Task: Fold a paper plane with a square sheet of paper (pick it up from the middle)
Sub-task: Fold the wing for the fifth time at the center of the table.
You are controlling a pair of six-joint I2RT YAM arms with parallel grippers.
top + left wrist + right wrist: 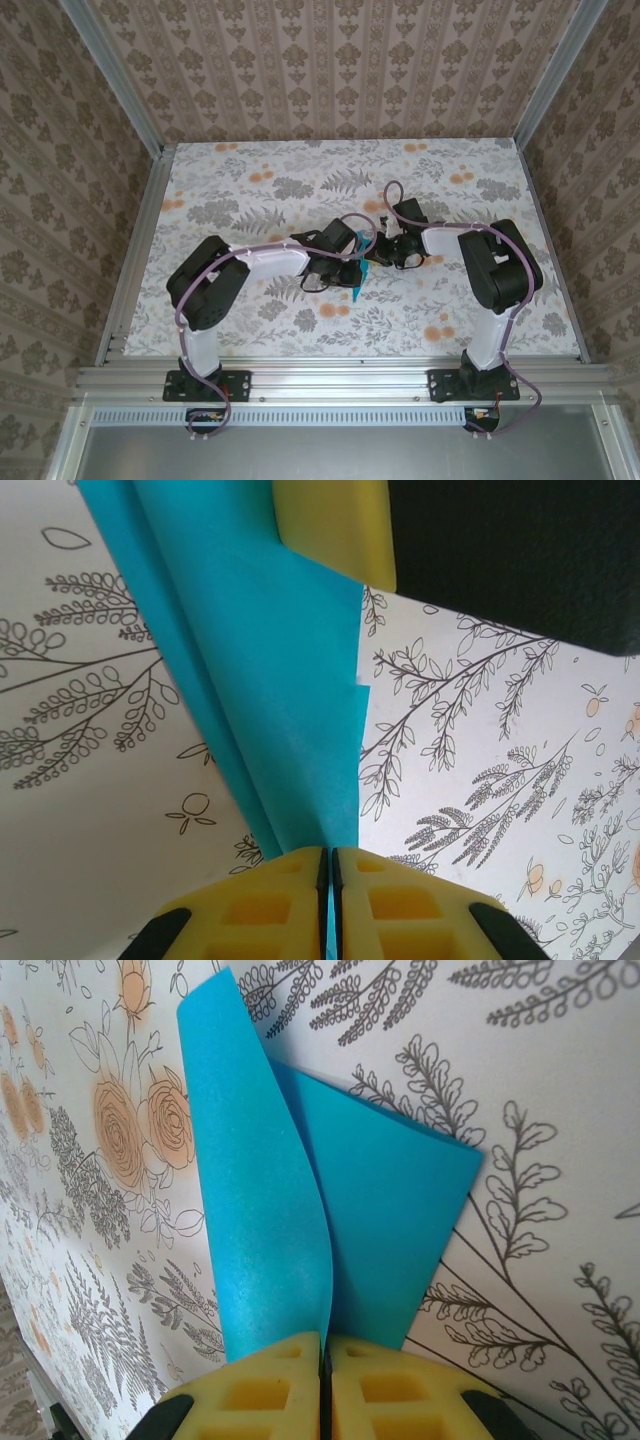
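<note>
The left gripper [328, 880] has its yellow pads close together but not fully shut. The paper [270, 670] runs straight down into the seam between them, so this gripper is pinching the sheet's edge. The right gripper [325, 1365] is likewise clamped flat on the paper [390, 1220], whose edge disappears between its pads. In the left wrist view the paper rises from the pads as a long creased band, doubled along its left side. The right gripper's yellow finger [335, 525] lies against the band's upper part, with a black body beside it. In the right wrist view one layer of the paper curls up and over to a rounded tip, while a flatter layer behind it spreads to a corner on the right. From above, the left gripper [350, 268] and right gripper [388, 252] meet over the middle of the bench [250, 190], tips facing each other. The paper [358, 283] shows there as a small teal sliver pointing toward the bench's near edge. I cannot tell whether it touches the bench. The bench has a print of grey leaves and orange blossoms, and patterned walls [330, 70] rise from its far and side edges.
</note>
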